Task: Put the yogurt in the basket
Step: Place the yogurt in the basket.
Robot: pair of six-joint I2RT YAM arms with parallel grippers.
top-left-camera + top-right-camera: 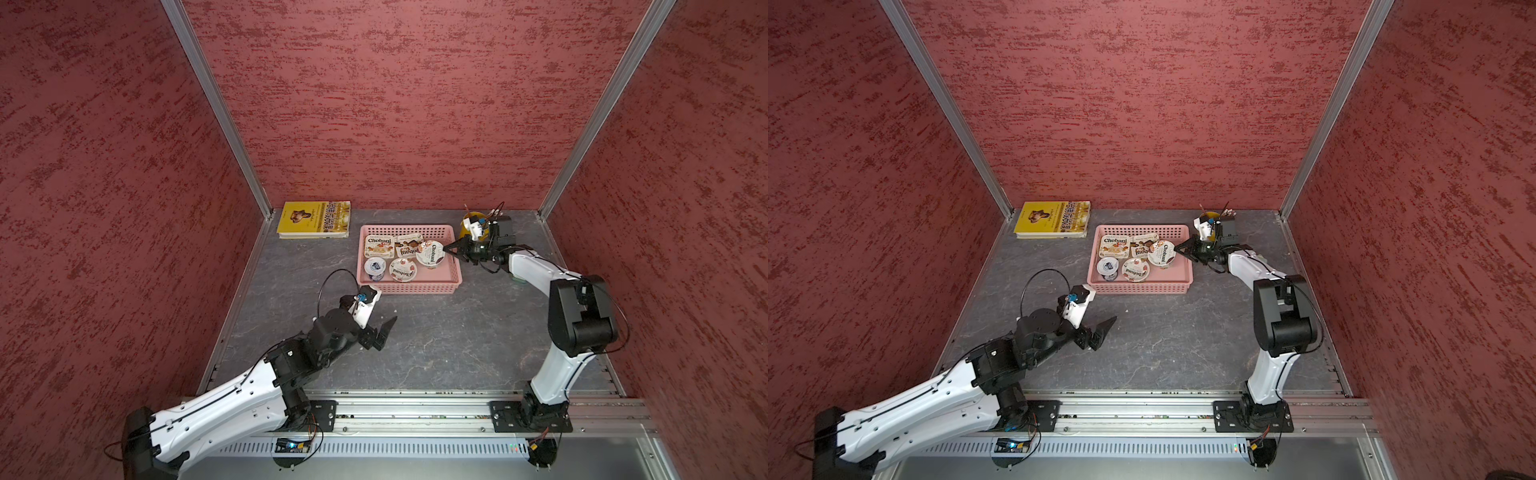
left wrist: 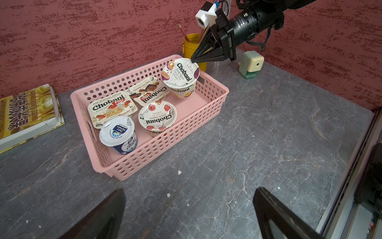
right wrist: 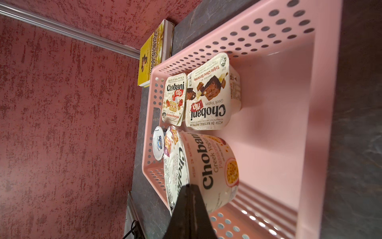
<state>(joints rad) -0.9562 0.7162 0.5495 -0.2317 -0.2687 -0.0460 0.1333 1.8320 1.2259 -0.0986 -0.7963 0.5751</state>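
Above the tabletop, right claw pinches yogurt rim.

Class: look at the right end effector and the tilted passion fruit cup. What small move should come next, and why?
Probably open the right end effector: it is pinched shut on the lid edge of the passion fruit cup, which is tilted inside the basket, so letting go should leave it there.

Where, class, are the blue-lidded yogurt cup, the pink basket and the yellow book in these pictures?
blue-lidded yogurt cup [image 2: 116,132], left wrist view, middle of its foil lid.
pink basket [image 2: 165,140], left wrist view, a perforated long side wall.
yellow book [image 1: 314,219], a top view, middle of its cover.
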